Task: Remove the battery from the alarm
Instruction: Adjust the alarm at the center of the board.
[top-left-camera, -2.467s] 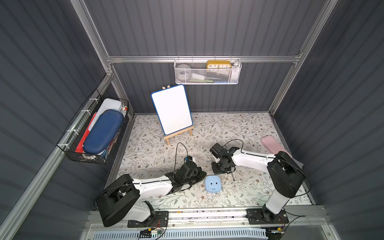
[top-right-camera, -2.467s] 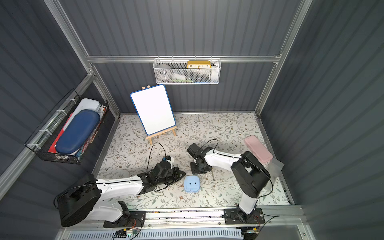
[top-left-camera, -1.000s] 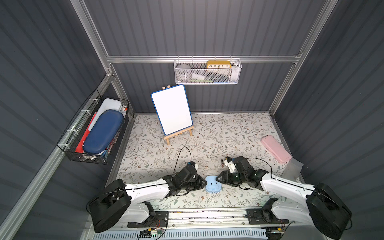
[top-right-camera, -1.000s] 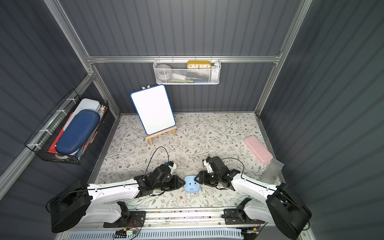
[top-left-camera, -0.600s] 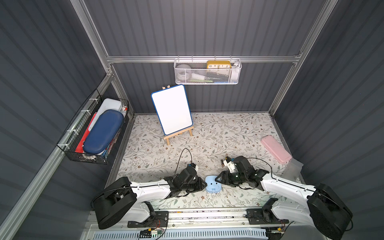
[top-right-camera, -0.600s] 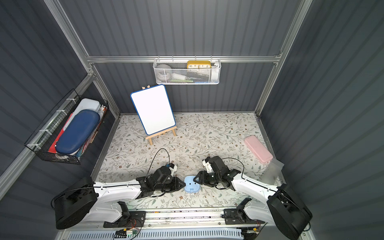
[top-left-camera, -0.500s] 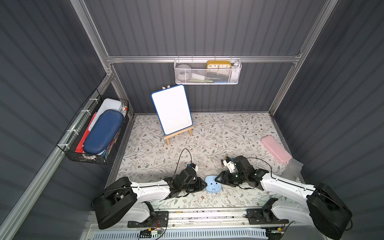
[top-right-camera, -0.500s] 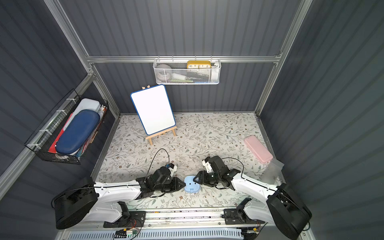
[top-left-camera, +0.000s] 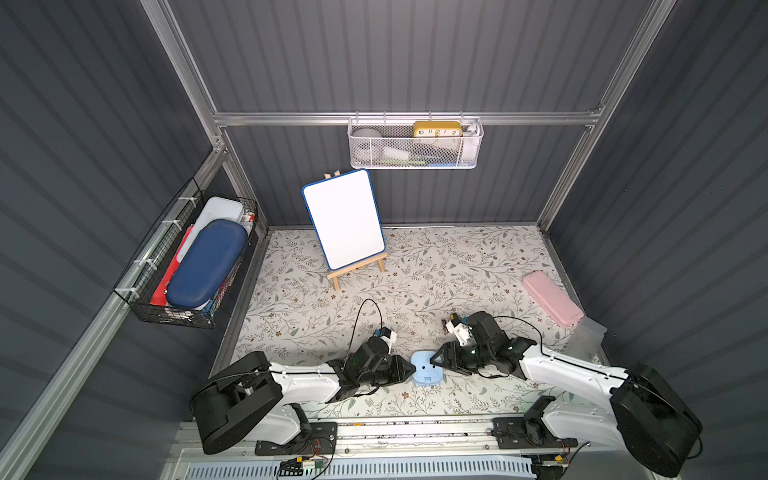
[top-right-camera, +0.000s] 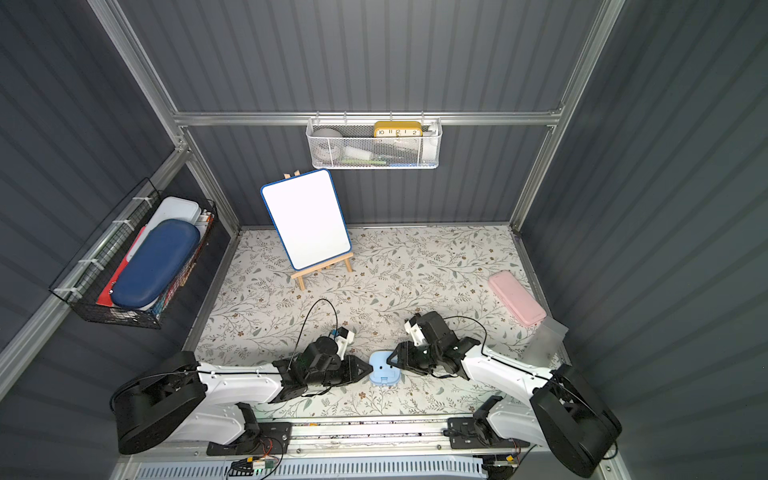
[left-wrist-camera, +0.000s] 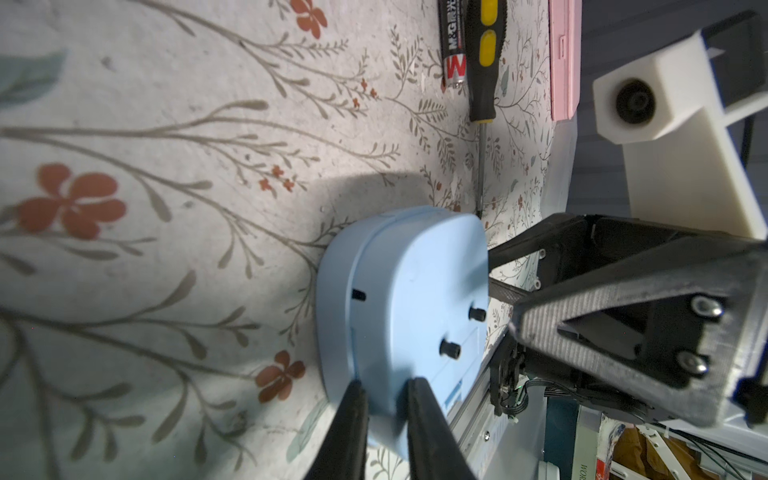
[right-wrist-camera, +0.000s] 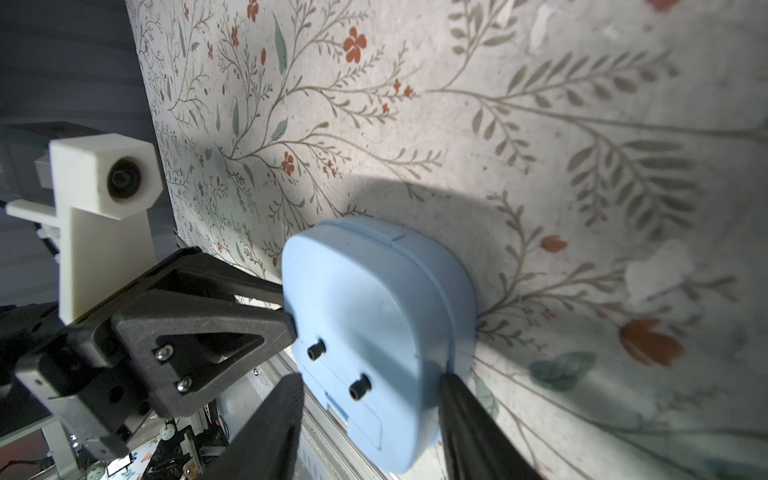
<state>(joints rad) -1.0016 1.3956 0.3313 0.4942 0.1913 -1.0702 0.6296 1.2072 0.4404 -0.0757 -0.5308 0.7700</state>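
Overhead, a white mesh basket (top-left-camera: 415, 153) on the back wall holds a yellow clock (top-left-camera: 437, 129) among pale odds and ends too small to name. A black wire basket (top-left-camera: 166, 316) on the left wall carries a dark blue case (top-left-camera: 203, 264), a white box (top-left-camera: 218, 210) and something red beneath.

On the floral surface (top-left-camera: 436, 266), a pink case (top-left-camera: 550, 297) lies near the right edge and a whiteboard on an easel (top-left-camera: 343, 220) stands near the back edge.

The light-blue alarm (top-left-camera: 426, 368) lies face down close to the front edge, its plain back and two small black knobs up. The battery (left-wrist-camera: 453, 45) rests on the surface well apart from the alarm, touching the black-and-yellow screwdriver (left-wrist-camera: 482, 62) and parallel to it.

Both arms stretch low over the surface from the front rail, wrists nearly level, and meet head-on at the alarm. The right tool (right-wrist-camera: 370, 386) is spread wide and straddles the alarm, a finger (right-wrist-camera: 457, 399) close at each side. The left tool (left-wrist-camera: 384, 395) shows only a narrow gap and sits at the alarm's opposite edge; whether it pinches anything cannot be told.
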